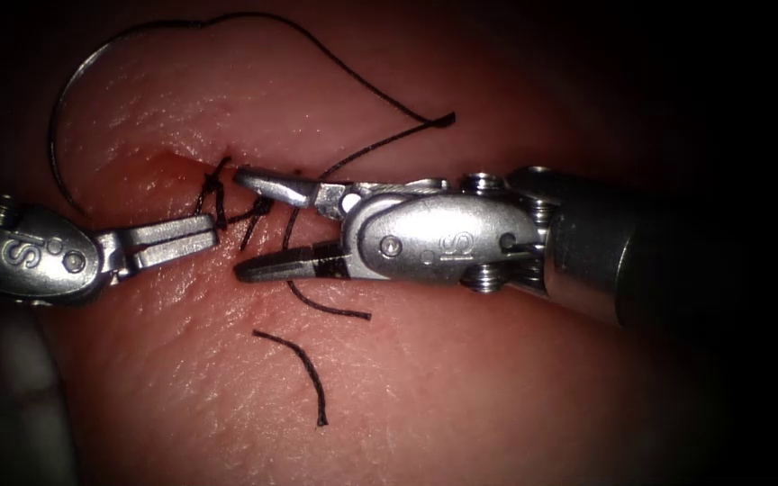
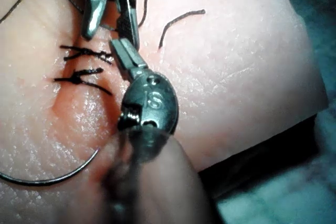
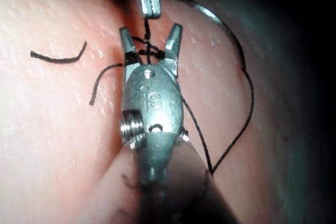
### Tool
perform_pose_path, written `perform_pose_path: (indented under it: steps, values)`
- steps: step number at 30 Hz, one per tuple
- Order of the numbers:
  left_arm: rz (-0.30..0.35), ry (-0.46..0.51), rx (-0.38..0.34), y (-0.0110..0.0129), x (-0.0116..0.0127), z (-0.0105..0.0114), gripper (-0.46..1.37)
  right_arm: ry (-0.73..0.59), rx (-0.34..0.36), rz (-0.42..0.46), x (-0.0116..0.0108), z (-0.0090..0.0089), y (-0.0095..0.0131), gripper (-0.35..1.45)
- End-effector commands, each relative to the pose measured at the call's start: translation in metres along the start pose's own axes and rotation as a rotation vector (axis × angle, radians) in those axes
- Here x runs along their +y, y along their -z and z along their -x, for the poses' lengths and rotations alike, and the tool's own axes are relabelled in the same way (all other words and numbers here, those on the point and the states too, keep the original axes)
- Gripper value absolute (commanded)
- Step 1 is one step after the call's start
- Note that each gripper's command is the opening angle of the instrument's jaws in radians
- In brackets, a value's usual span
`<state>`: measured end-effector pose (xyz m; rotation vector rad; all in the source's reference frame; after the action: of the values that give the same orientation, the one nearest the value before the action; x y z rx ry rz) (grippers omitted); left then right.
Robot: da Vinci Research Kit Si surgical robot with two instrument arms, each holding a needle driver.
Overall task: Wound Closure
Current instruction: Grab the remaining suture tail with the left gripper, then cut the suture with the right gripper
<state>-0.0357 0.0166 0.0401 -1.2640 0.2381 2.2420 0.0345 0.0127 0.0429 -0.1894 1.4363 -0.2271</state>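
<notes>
Left claw (image 1: pixel 211 236) seemingly clamps knotted thread (image 1: pixel 216 193); right claw (image 1: pixel 240 225) gapes, empty; needle (image 1: pixel 69 108) lies free.

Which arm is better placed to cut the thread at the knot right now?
Right. Its tool has open jaws straddling the thread beside the knot, and only it can cut. The left tool is shut on that thread, holding it.

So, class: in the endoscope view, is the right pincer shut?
No: the right pincer stands wide open around the thread near the knots.
</notes>
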Motion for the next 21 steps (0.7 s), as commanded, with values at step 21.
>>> perform_pose_path:
  steps: [21]
  values:
    - [0.023,-0.009,-0.001,-0.0006,0.0013,-0.0012,-0.35,0.007,-0.044,0.027,-0.0012,0.0012,-0.0044,1.44]
